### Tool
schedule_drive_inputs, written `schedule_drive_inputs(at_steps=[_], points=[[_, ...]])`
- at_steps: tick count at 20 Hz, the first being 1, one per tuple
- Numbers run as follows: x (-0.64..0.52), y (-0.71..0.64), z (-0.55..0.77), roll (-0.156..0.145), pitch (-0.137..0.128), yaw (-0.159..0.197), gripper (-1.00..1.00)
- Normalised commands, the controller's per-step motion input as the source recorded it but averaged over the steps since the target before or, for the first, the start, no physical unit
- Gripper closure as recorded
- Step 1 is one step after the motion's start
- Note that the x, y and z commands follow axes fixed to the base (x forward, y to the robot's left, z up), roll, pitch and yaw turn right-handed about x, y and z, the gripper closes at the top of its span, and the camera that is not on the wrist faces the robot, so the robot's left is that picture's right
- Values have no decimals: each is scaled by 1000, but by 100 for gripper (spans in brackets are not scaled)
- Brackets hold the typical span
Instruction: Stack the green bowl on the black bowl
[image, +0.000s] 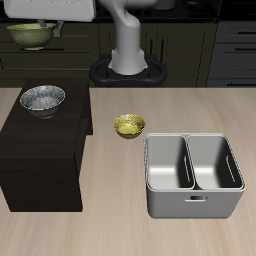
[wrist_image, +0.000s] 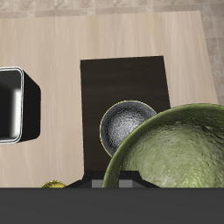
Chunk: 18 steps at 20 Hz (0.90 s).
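Observation:
The green bowl (image: 32, 35) hangs high in the air, upright, with my gripper (image: 47, 24) shut on its rim; only the white hand shows above it. In the wrist view the green bowl (wrist_image: 175, 156) fills much of the picture, its mottled olive inside facing the camera. The black bowl (image: 42, 99) stands upright on top of a dark cabinet (image: 40, 150), below the held bowl and nearer the table's front edge. Seen from the wrist, the black bowl (wrist_image: 127, 125) is partly covered by the green bowl's rim. My fingertips show on either side of that rim.
A small yellow-gold bowl (image: 128, 125) sits on the table beside the dark cabinet; it also shows in the wrist view (wrist_image: 54, 185). A grey two-compartment bin (image: 193, 175) stands nearer the front edge. The robot's base (image: 128, 68) is behind.

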Motion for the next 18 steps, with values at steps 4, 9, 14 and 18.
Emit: schedule_drive_inputs(at_steps=[4, 9, 14, 18], points=[[171, -136, -46, 4, 17, 38, 100], [178, -107, -82, -4, 36, -22, 100], [118, 3, -138, 41, 24, 14, 100], [13, -14, -82, 14, -1, 7, 100]])
